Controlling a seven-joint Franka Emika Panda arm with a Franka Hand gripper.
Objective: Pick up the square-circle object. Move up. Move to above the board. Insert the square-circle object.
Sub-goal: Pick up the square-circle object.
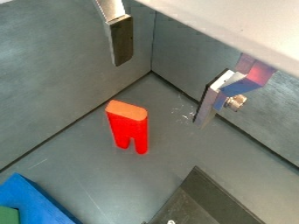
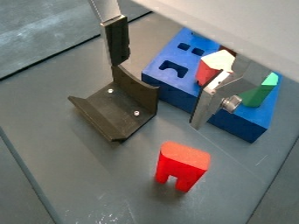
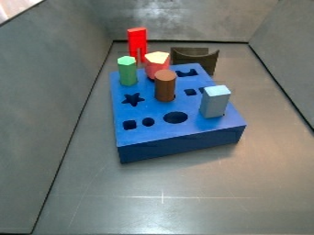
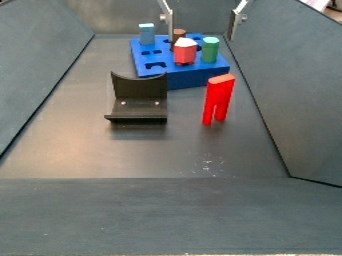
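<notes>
The square-circle object (image 4: 217, 100) is a tall bright red piece with two prongs, standing upright on the grey floor. It also shows in both wrist views (image 1: 128, 127) (image 2: 183, 166) and behind the board in a side view (image 3: 138, 41). The board (image 3: 185, 133) is a thick blue block with shaped holes and shows in another side view (image 4: 150, 65) and both wrist views (image 2: 176, 83) (image 1: 30, 206). The gripper (image 4: 203, 12) is open and empty, high above the floor and apart from the red piece. Its fingers (image 1: 121, 39) (image 2: 215, 98) hold nothing between them.
The dark fixture (image 4: 138, 98) stands beside the board, near the red piece (image 2: 117, 109). On the board stand a green peg (image 3: 127, 69), a salmon pentagonal peg (image 3: 156, 62), a brown cylinder (image 3: 164, 85) and a pale blue block (image 3: 216, 101). Grey walls enclose the floor.
</notes>
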